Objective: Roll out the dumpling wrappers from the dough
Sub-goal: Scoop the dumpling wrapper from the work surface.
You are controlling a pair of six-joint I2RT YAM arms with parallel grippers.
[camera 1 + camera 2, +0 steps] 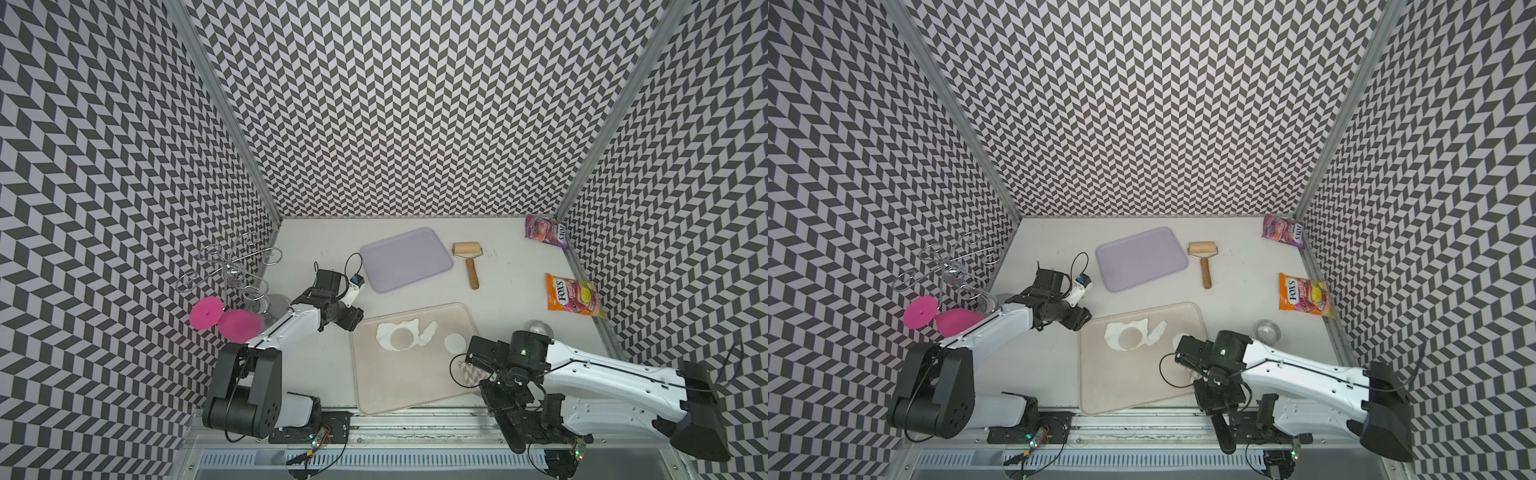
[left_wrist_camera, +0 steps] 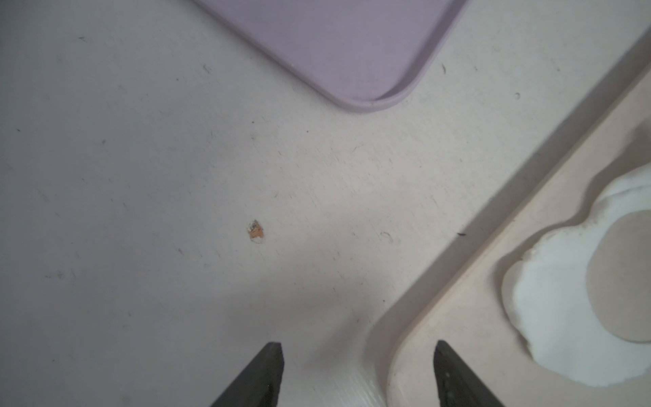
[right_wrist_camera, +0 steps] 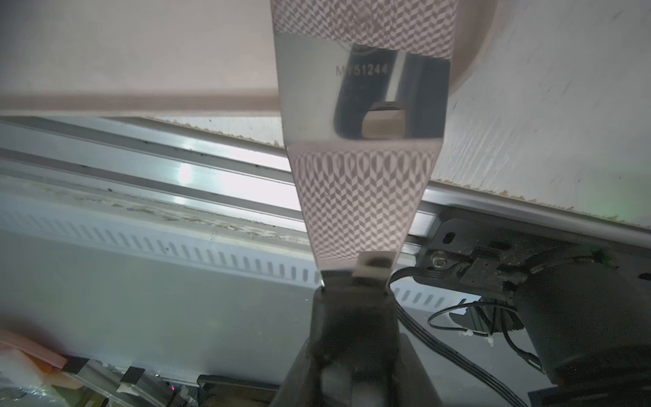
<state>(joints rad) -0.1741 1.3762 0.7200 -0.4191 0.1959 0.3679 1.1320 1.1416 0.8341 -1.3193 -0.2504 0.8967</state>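
One dumpling wrapper (image 1: 455, 343) is lying cut and finished on the right side of the beige tray (image 1: 415, 390), a neat white disc sitting just right of the dough (image 1: 383, 333) and apart from it. That dough is spreading as a thin, ragged sheet across the far half of the tray, and a single round hole in it is showing the tray through. The wooden roller (image 1: 468, 257) is resting on the table (image 1: 511, 266) beyond the beige tray, just right of the lilac tray (image 1: 405, 257), with neither arm near it. The right gripper (image 3: 355, 299) is clamping the handle of a metal spatula (image 3: 363, 197), whose shiny blade is reaching over the beige tray's near right corner, close to the wrapper. Whether the blade is touching the disc I cannot tell. The left gripper (image 2: 357, 343) is hovering low at the tray's far left corner, its jaws standing apart and gripping nothing. Judging by this layout, rolling and cutting are looking done for a first wrapper. What is remaining is probably sliding the blade under the disc and carrying it off, perhaps to the lilac tray, which is holding nothing. The leftover sheet is offering little uncut room, so more wrappers would likely be needing it gathered and rolled again.
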